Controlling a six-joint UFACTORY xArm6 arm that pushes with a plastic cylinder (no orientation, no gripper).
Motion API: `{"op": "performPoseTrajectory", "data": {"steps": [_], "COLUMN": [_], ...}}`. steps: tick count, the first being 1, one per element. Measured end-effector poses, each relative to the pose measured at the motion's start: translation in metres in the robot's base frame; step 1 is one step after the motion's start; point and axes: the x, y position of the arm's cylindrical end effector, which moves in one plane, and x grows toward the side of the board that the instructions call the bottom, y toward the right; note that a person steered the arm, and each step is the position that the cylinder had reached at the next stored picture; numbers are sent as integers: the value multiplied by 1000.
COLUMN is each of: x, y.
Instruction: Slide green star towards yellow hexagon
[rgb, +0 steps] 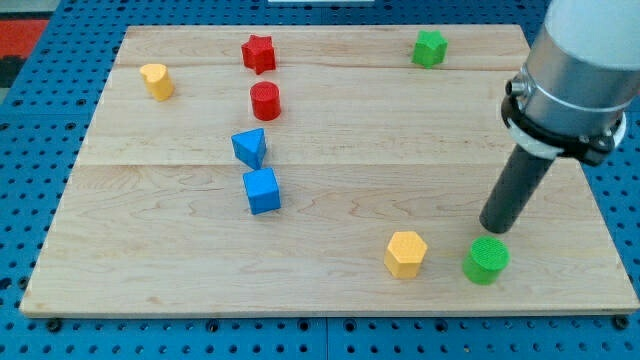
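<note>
While my dark rod slants down from the grey cylinder at the view's right, my tip (494, 228) rests on the pale wooden board (150, 260) just above the green round block (486, 260) — so close that I cannot tell whether they touch. No jaws belong to this tool; it is a plain rod, holding nothing.

The green star-shaped block (430, 48) sits far up near the board's top edge, right of centre, well apart from my tip. Its target, the yellow hexagonal block (405, 253), lies near the bottom edge, just to the left of the green round block, with a small gap between the two. So the green star and the yellow hexagon stand at nearly opposite ends of the board, top to bottom, the star slightly further right.

On the left half, a second yellow block (157, 81) — its shape I cannot make out for sure — sits near the top left corner. A red star-shaped block (258, 53) stands near the top edge, and a red cylinder (265, 101) is just below it. Further down come a blue wedge-like block (250, 147) and, right beneath it, a blue cube (262, 190), the pair nearly touching.

Around the board runs blue perforated table surface (30, 120).
</note>
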Motion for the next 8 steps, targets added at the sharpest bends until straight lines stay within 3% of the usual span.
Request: {"op": "performPoseTrajectory", "data": {"steps": [1, 4, 5, 6, 8], "x": [-43, -315, -319, -281, -281], "y": [44, 62, 19, -19, -27]}}
